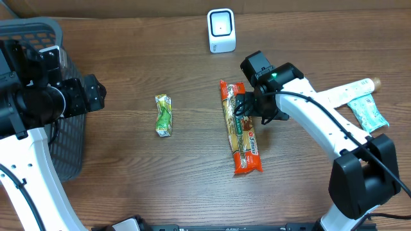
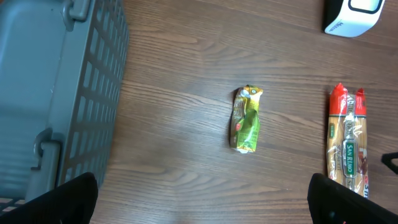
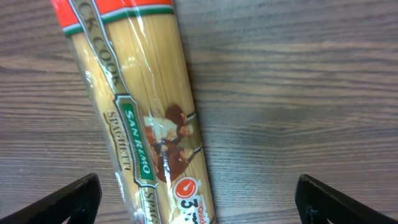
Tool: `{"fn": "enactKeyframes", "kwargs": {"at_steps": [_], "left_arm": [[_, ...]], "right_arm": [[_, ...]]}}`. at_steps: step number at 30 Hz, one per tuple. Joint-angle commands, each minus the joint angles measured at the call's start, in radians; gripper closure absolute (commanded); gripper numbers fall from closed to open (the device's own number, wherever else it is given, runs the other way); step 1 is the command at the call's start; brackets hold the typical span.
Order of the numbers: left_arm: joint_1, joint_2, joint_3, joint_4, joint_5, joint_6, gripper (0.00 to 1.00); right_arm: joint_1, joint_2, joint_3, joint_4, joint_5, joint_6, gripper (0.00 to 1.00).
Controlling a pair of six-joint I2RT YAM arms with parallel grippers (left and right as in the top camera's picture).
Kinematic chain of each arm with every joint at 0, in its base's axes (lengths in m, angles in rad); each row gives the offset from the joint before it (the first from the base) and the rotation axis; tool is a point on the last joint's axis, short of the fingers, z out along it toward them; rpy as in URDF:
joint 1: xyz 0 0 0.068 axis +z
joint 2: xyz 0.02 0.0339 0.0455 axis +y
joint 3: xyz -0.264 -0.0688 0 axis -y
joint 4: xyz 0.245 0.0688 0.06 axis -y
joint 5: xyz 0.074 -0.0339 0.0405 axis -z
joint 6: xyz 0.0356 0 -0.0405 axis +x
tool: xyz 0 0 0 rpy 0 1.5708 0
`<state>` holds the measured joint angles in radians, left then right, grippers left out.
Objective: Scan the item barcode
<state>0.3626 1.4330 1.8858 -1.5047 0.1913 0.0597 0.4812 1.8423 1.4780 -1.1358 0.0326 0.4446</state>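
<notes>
A long spaghetti packet [image 1: 241,128] with red ends lies flat on the wooden table, right of centre. My right gripper [image 1: 252,112] hovers over its upper half and is open. In the right wrist view the packet [image 3: 143,112] lies between the wide-apart fingers, nearer the left one, and my right gripper [image 3: 202,205] touches nothing. The white scanner [image 1: 221,30] stands at the back centre. No barcode shows in any view. My left gripper [image 1: 96,95] is open beside the basket with nothing between its fingers [image 2: 68,199].
A grey plastic basket [image 1: 38,45] stands at the far left. A small green packet [image 1: 164,115] lies left of centre. Behind the right forearm lie a teal packet [image 1: 367,112] and a white tube [image 1: 350,91].
</notes>
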Motion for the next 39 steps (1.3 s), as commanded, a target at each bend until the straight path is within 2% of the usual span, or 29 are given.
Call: {"fn": "enactKeyframes", "kwargs": {"at_steps": [1, 25, 39], "left_arm": [[0.003, 0.005, 0.006, -0.002, 0.009, 0.019, 0.0], [0.003, 0.005, 0.006, -0.002, 0.009, 0.019, 0.0], [0.003, 0.005, 0.006, -0.002, 0.009, 0.019, 0.0]], "right_arm": [[0.003, 0.0, -0.004, 0.01, -0.01, -0.001, 0.0], [0.024, 0.0, -0.147, 0.121, -0.105, -0.001, 0.0], [0.045, 0.001, -0.151, 0.153, -0.133, -0.005, 0.0]]}}
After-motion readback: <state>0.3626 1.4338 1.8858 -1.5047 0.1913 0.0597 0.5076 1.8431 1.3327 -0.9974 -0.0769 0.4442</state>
